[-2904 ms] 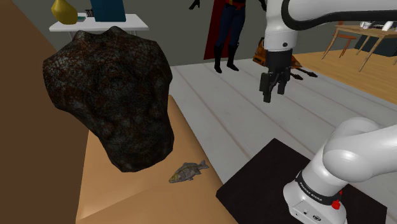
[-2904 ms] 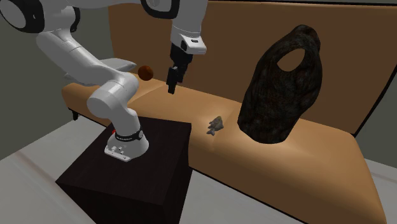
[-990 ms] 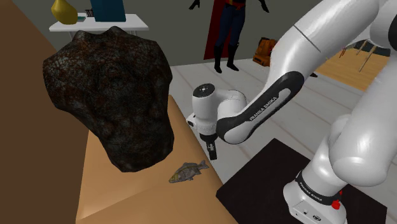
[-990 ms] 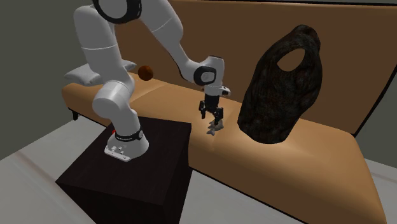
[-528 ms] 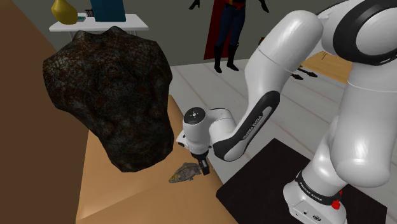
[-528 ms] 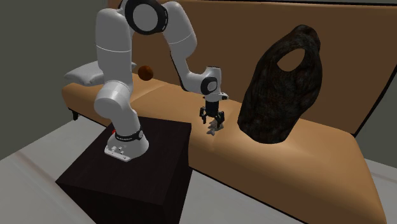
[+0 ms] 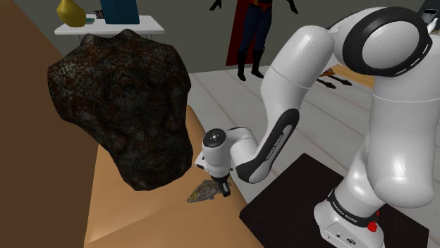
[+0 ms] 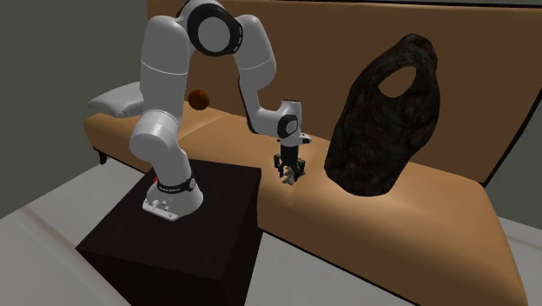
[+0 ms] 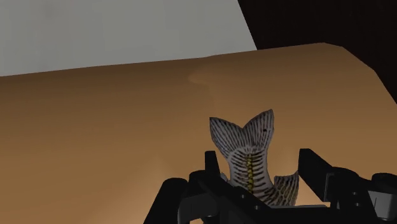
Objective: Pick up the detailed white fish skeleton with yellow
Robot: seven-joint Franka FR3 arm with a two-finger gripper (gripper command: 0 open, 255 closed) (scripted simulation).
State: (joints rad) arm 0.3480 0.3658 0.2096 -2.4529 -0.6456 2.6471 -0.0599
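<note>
Fish skeleton (image 9: 249, 156) — striped, fork-tailed, yellow-spined.

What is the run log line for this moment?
black gripper: open, low over tan sofa seat | grey striped fish skeleton with yellow spine: between fingers, unclasped

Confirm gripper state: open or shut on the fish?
Open. In the wrist view the gripper has its fingers apart, straddling the fish lying on the couch seat; gaps show either side, so it is not clasped.
</note>
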